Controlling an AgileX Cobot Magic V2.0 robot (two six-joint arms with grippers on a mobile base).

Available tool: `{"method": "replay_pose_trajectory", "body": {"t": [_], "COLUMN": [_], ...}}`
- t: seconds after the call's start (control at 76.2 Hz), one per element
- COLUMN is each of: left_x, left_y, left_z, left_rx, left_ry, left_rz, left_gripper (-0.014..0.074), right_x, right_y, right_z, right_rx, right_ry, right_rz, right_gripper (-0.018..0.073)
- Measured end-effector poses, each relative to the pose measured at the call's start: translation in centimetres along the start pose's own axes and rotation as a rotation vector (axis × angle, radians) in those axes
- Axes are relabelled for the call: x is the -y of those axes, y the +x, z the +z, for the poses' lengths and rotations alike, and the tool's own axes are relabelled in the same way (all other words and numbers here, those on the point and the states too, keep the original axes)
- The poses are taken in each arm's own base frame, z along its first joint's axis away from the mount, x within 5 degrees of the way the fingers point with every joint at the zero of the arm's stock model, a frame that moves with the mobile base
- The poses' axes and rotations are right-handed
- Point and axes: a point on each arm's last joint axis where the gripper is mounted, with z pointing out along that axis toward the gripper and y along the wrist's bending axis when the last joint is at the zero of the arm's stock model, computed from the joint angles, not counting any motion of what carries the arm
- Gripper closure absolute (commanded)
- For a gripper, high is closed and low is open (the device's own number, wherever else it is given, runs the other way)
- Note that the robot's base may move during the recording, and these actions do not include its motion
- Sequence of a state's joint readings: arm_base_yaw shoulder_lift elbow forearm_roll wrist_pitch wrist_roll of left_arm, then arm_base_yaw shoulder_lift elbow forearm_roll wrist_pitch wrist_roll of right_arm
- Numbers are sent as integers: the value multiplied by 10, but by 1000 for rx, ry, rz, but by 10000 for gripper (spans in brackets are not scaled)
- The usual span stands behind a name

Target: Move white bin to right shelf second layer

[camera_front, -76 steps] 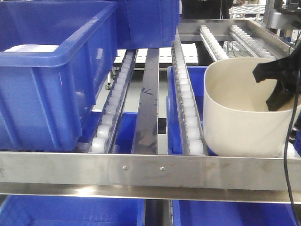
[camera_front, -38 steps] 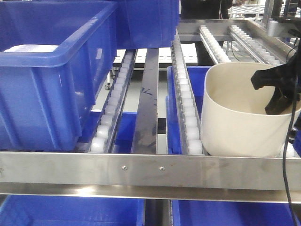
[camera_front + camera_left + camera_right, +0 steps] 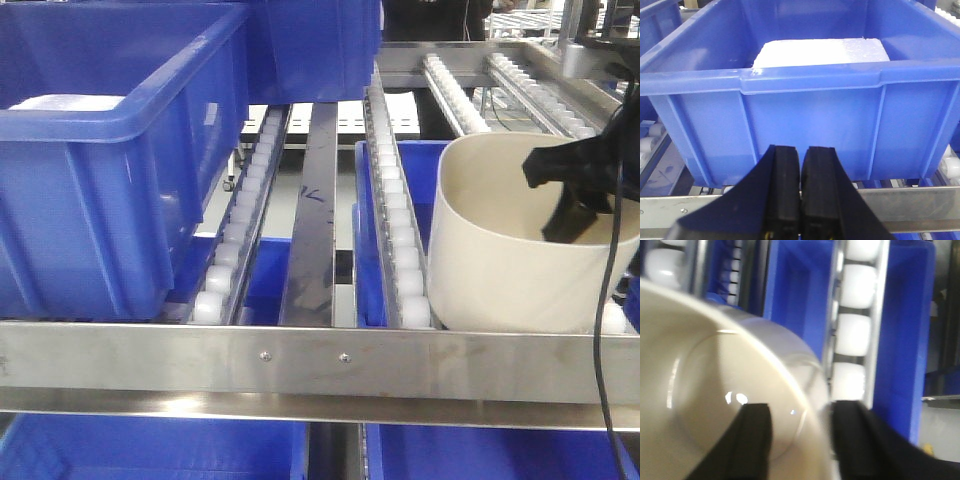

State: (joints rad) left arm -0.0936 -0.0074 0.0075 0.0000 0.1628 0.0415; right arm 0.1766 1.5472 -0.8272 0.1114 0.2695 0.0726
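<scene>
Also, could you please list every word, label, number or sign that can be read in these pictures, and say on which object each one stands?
There is no readable text in any view.
The large blue plastic crate carries no label; the white foam block inside it is blank.
The glossy cream-white plastic tub has plain walls.
The flat stainless-steel front rail shows only two screws, no marking.

White bin (image 3: 500,270): glossy, smooth cream plastic.
Front rail (image 3: 320,362): brushed, reflective steel.
Rollers (image 3: 398,215): white plastic.
Blue crate (image 3: 805,95): smooth blue plastic.
Foam slab (image 3: 820,51): white, grainy.
</scene>
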Motion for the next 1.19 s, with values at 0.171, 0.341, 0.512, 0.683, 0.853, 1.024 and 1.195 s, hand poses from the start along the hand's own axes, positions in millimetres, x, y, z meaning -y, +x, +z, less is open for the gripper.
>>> {"method": "replay_pose_trajectory", "body": {"t": [0.171,0.341,0.512,0.683,0.853,1.024,1.195], "left_x": [0,0,0,0,0,0,0], "left_y": [0,0,0,0,0,0,0], "left_z": [0,0,0,0,0,0,0], "left_rx": [0,0,0,0,0,0,0], "left_ry": [0,0,0,0,0,0,0], "left_rz": [0,0,0,0,0,0,0], "left_gripper": [512,512,512,512,512,512,512], "right_x": [-3,-4,-5,-7,-8,-8,-9], "right_y": [-5,-10,-14,-18,-19,-19,-19], "right_z": [-12,-26,-42,-63,-80,-97,-117], "right_rx": [41,88,137,197,228,263,319], "right_ry": [-13,-21,-31,-44,-53,-61,-73], "right_rz": [4,2,1,2,0,-2,-5], "right_gripper": [105,105,105,105,105,105,115]}}
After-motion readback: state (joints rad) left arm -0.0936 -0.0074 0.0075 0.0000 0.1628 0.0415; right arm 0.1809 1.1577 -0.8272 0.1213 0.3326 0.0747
